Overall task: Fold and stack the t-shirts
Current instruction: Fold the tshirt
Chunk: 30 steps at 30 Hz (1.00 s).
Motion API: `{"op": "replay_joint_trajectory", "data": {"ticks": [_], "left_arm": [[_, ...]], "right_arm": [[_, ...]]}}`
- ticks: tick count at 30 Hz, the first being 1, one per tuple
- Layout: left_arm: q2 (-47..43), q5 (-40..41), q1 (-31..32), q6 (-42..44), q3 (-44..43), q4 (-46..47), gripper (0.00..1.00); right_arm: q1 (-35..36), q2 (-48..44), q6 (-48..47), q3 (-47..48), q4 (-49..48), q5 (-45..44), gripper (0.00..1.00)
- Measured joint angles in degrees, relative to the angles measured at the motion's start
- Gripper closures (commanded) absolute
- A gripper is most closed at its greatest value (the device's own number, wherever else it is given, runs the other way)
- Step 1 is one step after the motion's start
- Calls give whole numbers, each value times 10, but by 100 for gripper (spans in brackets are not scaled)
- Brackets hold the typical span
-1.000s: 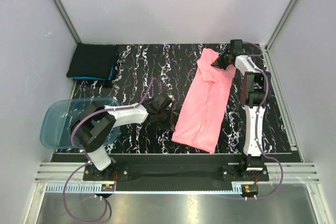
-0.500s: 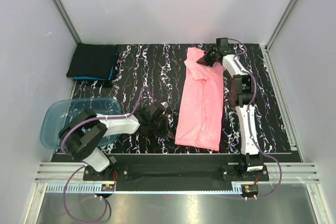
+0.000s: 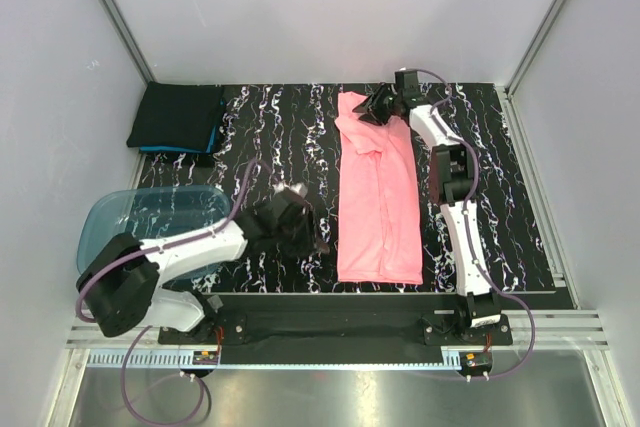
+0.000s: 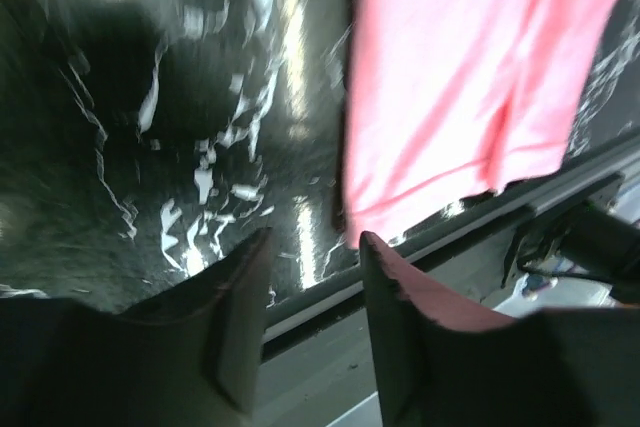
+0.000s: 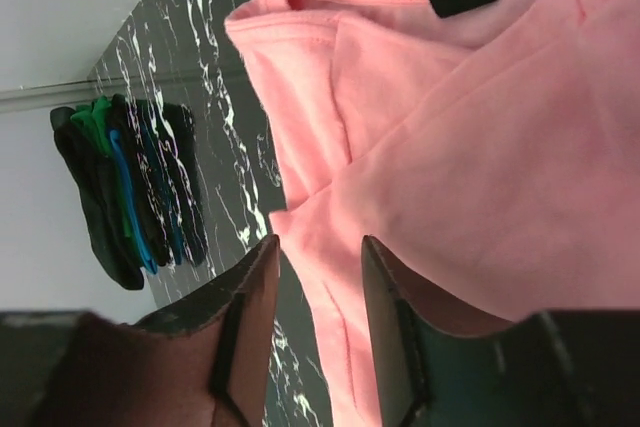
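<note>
My left claw [image 4: 312, 247] hangs spread and empty just beside the near hem of the pink shirt [image 3: 378, 197], my right claw [image 5: 318, 245] likewise spread over its collar; the shirt lies lengthwise on the marbled table [image 3: 270, 137], folded dark shirts [image 3: 180, 119] in the far left corner, blue tub [image 3: 150, 217] beside my left arm

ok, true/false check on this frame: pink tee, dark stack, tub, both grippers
1. The pink tee lies as a long narrow strip on the mat. True.
2. The dark folded stack sits in the blue tub. False: it lies at the mat's far left corner, apart from the blue tub.
3. The left gripper clamps the tee's near hem. False: its jaws stand apart with nothing between them.
4. The right gripper is at the tee's collar end. True.
</note>
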State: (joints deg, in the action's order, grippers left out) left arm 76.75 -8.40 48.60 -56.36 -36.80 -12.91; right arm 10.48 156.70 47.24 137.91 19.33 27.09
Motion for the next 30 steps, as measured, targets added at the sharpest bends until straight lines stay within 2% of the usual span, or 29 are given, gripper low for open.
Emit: {"op": "replay_joint_trajectory", "data": {"ticks": [3, 6, 10, 14, 17, 21, 26, 30], "left_arm": [[0, 28, -37, 44, -99, -44, 54], [25, 37, -89, 83, -214, -51, 55], [87, 39, -141, 115, -326, -25, 57], [178, 40, -160, 125, -408, -4, 60], [251, 41, -162, 122, -452, 6, 64], [335, 41, -162, 101, -485, 29, 67], [415, 39, -162, 59, -499, 64, 67], [466, 37, -159, 31, -521, 93, 67]], "right_arm": [[-4, -34, -12, -30, 3, -1, 51], [-17, -103, -22, -91, 2, 0, 51], [-51, -225, -39, -175, 0, -1, 56], [-84, -383, -59, -315, -22, -13, 58], [-86, -489, -68, -422, -36, -20, 58], [-74, -582, -82, -535, -43, -21, 58], [-71, -633, -99, -638, -45, -20, 58], [-71, -653, -113, -671, -40, -20, 58]]}}
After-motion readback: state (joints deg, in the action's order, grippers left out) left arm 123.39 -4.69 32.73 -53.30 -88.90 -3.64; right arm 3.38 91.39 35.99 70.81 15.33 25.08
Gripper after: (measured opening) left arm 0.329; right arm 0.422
